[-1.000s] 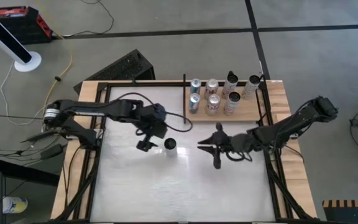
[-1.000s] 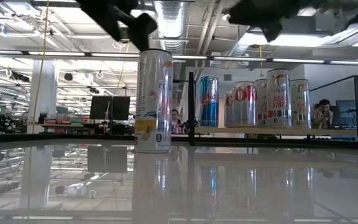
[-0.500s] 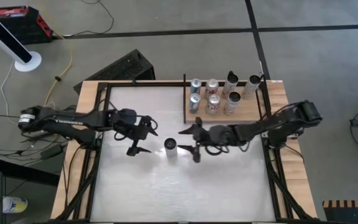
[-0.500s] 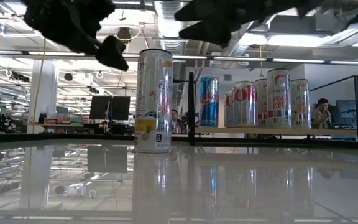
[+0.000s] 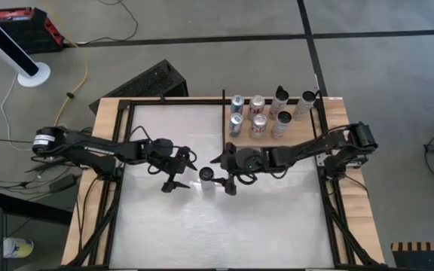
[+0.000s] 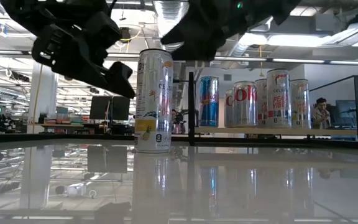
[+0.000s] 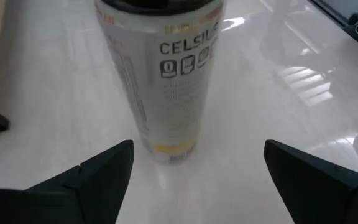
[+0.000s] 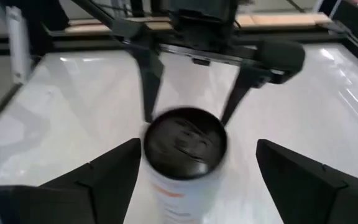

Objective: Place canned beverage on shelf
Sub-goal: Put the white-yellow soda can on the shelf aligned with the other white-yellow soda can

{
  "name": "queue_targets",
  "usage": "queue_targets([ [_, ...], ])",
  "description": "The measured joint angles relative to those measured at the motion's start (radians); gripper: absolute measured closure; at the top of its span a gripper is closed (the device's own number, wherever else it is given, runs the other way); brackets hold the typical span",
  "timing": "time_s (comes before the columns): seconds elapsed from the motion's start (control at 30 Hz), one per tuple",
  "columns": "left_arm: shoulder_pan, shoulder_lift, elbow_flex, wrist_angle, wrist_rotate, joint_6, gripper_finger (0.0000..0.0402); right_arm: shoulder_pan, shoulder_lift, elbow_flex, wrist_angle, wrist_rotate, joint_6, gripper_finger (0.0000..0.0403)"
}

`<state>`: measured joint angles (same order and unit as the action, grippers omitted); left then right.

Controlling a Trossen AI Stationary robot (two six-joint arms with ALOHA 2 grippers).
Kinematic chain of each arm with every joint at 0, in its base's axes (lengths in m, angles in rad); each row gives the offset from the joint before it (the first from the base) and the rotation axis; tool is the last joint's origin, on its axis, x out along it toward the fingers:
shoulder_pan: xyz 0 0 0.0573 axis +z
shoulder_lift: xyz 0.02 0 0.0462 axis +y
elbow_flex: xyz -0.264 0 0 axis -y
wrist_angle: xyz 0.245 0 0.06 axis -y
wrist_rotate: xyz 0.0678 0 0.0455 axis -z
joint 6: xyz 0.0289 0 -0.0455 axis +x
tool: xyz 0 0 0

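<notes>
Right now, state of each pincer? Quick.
Left pincer: open, empty, beside the tall white slim can with the black top.
Right pincer: open, empty, close on the can's other side.

Eight cans [image 5: 206,175], one shelf [image 5: 304,135], two arms [image 5: 96,150].

An open robotics lab or workshop hall: exposed ceiling ducts [image 6: 166,12] and strip lights overhead, monitors [image 6: 110,107] on distant benches, a person [image 6: 321,113] seated at a screen, cables [image 5: 81,71] trailing over bare concrete floor [image 5: 383,68].
</notes>
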<state>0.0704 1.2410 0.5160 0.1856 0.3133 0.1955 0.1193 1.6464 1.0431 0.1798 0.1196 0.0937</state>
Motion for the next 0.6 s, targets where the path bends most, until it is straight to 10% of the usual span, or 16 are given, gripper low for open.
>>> queue_targets([
  [0.6, 0.028, 0.086, 0.000, 0.109, 0.118, -0.024, 0.0079, -0.012, 0.043, 0.001, 0.049, -0.096, -0.059, 0.0052],
])
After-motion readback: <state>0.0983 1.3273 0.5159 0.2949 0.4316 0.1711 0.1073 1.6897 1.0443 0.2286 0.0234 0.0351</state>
